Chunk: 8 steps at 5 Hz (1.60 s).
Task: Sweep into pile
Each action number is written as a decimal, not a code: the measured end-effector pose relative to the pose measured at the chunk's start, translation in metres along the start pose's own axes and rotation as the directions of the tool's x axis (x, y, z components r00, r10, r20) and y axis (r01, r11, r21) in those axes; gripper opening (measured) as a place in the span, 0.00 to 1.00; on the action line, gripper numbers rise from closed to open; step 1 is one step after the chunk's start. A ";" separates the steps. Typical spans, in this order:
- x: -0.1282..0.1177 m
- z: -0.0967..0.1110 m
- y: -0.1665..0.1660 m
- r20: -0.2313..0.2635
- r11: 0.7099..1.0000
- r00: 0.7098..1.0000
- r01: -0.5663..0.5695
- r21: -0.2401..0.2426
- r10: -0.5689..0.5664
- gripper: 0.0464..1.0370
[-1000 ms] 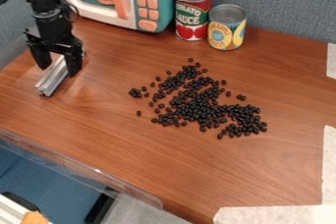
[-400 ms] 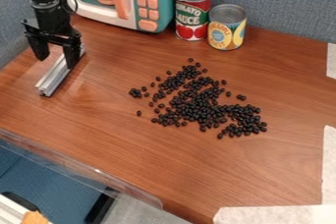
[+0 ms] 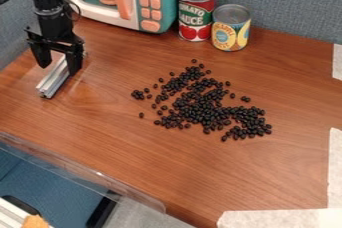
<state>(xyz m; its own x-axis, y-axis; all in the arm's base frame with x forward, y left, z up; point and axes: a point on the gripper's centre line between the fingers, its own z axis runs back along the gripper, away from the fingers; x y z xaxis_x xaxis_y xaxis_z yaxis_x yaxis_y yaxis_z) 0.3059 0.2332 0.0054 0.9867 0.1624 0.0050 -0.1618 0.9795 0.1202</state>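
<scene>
My gripper [image 3: 59, 66] hangs at the upper left with its two fingers apart, over a silver metal bar [image 3: 55, 80]. The bar lies slantwise on the table, and the right finger hides part of its upper end. No grip on the bar is visible. Black beans [image 3: 200, 107] are scattered in a loose, uneven patch around the middle of the table, to the right of the gripper. A few stray ones lie on the patch's left and upper edges.
A toy microwave [image 3: 157, 2] stands behind, at the upper left. Right of it are a red can [image 3: 196, 14] and a yellow can [image 3: 231, 29]. A transparent rail [image 3: 87, 169] runs along the table's lower left edge; pale tape [image 3: 337, 167] marks the right side.
The gripper rose a little between the first two frames, then came slightly down again. Bar, beans and cans stay where they were.
</scene>
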 end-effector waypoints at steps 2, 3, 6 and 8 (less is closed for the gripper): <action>0.001 -0.001 0.000 0.002 1.000 1.000 0.012 -0.005 -0.012 0.33; 0.000 -0.001 0.000 -0.001 1.000 1.000 0.011 -0.007 -0.011 0.31; 0.012 0.017 0.027 0.034 0.999 0.999 -0.016 -0.046 0.017 0.31; 0.017 0.005 -0.022 -0.004 0.993 0.993 0.117 -0.034 -0.117 0.31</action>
<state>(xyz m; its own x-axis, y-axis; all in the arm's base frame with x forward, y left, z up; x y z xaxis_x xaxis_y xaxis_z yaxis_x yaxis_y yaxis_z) 0.3264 0.2136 0.0078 0.9988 0.0472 -0.0131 -0.0459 0.9952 0.0860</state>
